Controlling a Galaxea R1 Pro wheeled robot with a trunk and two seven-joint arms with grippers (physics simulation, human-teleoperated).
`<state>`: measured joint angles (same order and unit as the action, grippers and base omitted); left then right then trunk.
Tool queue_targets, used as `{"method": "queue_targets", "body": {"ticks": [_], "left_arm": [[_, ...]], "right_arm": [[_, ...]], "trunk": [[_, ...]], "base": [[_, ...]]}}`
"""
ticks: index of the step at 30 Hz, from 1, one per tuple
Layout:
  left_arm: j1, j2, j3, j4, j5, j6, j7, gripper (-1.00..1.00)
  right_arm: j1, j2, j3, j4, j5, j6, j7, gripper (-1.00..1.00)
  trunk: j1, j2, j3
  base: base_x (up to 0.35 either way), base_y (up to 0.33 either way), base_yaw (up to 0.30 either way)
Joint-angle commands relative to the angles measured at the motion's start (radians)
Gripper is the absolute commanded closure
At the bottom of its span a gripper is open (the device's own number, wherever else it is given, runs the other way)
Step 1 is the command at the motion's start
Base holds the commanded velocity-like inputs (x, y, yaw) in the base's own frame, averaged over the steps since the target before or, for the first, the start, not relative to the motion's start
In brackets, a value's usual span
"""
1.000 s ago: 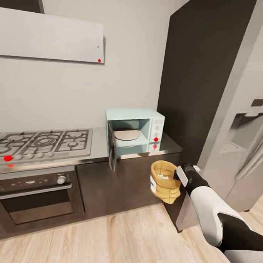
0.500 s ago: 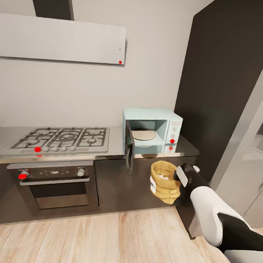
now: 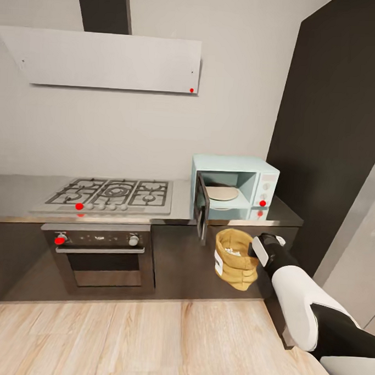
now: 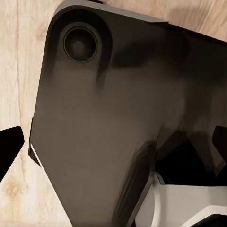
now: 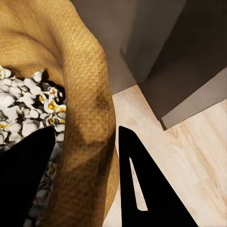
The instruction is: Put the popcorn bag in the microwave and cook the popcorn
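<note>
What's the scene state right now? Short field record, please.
popcorn bag: held by the right gripper, in the air below the countertop edge, upright
popcorn: white pieces inside bag
microwave: on countertop, door open, round plate inside
gas hob: on countertop, over built-in oven
floor: light wood

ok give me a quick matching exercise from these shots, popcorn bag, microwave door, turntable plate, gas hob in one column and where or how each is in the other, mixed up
Things:
1. popcorn bag
2. microwave door
3. turntable plate
4. gas hob

Places or states:
A. lying inside the open microwave
B. set into the countertop above the black oven
C. held by the right gripper in front of the dark cabinets, white popcorn inside
D. swung open toward the camera

Pairs: 1-C, 2-D, 3-A, 4-B
</note>
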<state>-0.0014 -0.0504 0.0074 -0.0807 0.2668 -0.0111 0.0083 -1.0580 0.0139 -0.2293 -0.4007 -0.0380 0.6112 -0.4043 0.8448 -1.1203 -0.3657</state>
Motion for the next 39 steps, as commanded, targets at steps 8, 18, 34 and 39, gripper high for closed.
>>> {"method": "queue_targets", "body": {"ticks": [8,18,34,39], "left_arm": [[0.0,0.0,0.001,-0.001,0.005,0.0,0.002,-1.0],[0.0,0.0,0.001,-0.001,0.005,-0.001,0.002,-1.0],[0.0,0.001,0.002,-0.001,0.005,-0.001,0.001,-1.0],[0.0,0.001,0.002,-0.001,0.005,-0.001,0.001,-1.0]], "right_arm": [[0.0,-0.018,-0.004,-0.004,-0.004,0.001,-0.005,1.0],[0.0,-0.018,-0.002,-0.006,-0.003,0.008,-0.004,1.0],[0.0,-0.018,-0.002,-0.006,-0.003,0.008,-0.003,1.0],[0.0,-0.017,-0.002,-0.006,-0.003,0.009,-0.003,1.0]], "trunk": [[0.0,-0.001,-0.001],[0.0,-0.001,-0.001],[0.0,-0.001,-0.001],[0.0,-0.001,-0.001]], "base": [[0.0,-0.097,0.0],[0.0,-0.277,0.0],[0.0,-0.094,0.24],[0.0,0.0,0.052]]}}
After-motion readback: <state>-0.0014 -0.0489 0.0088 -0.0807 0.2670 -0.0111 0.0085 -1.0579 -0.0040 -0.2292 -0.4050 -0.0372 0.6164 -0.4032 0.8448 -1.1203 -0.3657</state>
